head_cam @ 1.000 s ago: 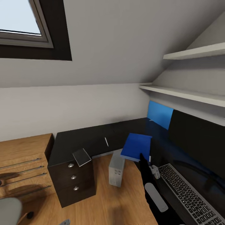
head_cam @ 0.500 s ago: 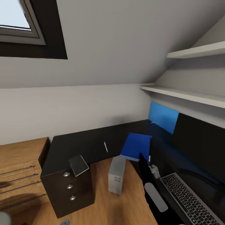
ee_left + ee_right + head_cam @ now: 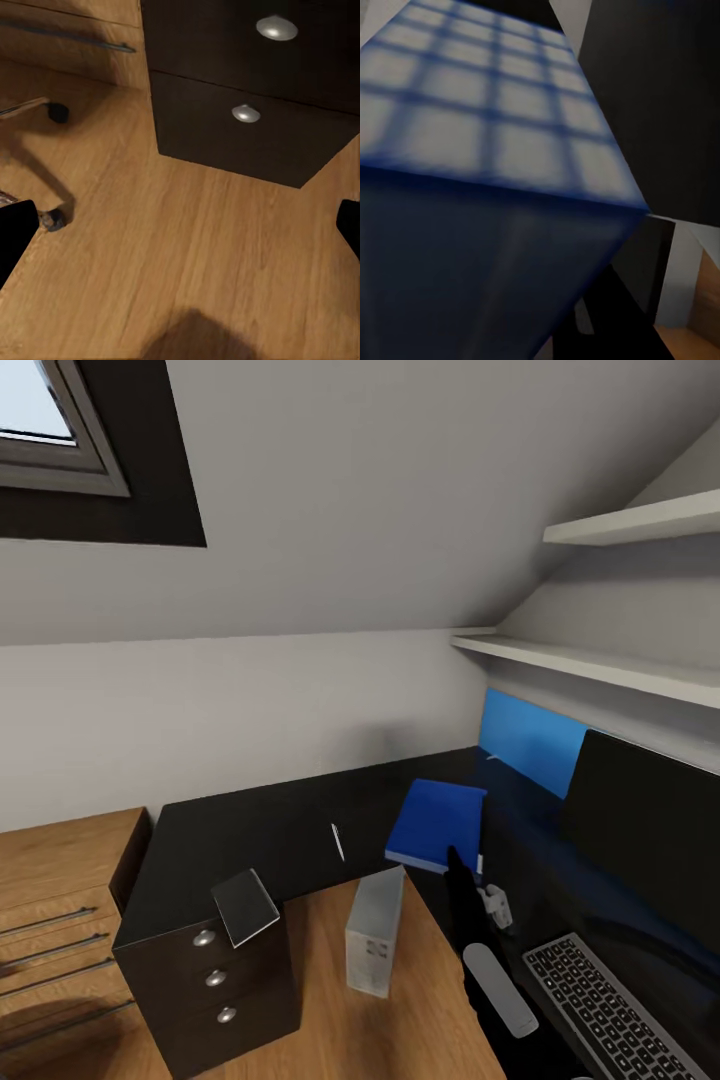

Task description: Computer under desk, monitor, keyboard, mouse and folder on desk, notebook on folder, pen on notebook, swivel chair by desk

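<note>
**Folder held over desk corner**

Folder [image 3: 437,824]: flat bright-blue rectangle w/ white page edge, clamped by right gripper [image 3: 462,868] at its near edge, tilted above glossy black desk [image 3: 250,825]. Right wrist view: blue cover [image 3: 487,247] fills close range, gridded page face above. Left gripper's fingers [image 3: 13,236] wide apart, over wood-grain floor [image 3: 187,247] w/ open room before black drawer unit [image 3: 215,975], round silver knobs. Pen [image 3: 338,842]: thin white stick, on desk, apart from folder. Notebook [image 3: 245,906]: grey, overhanging desk's front edge. Computer [image 3: 373,930]: grey-white tower on floor at desk edge. Keyboard [image 3: 610,1010], monitor [image 3: 650,840] on desk's right wing.
</note>
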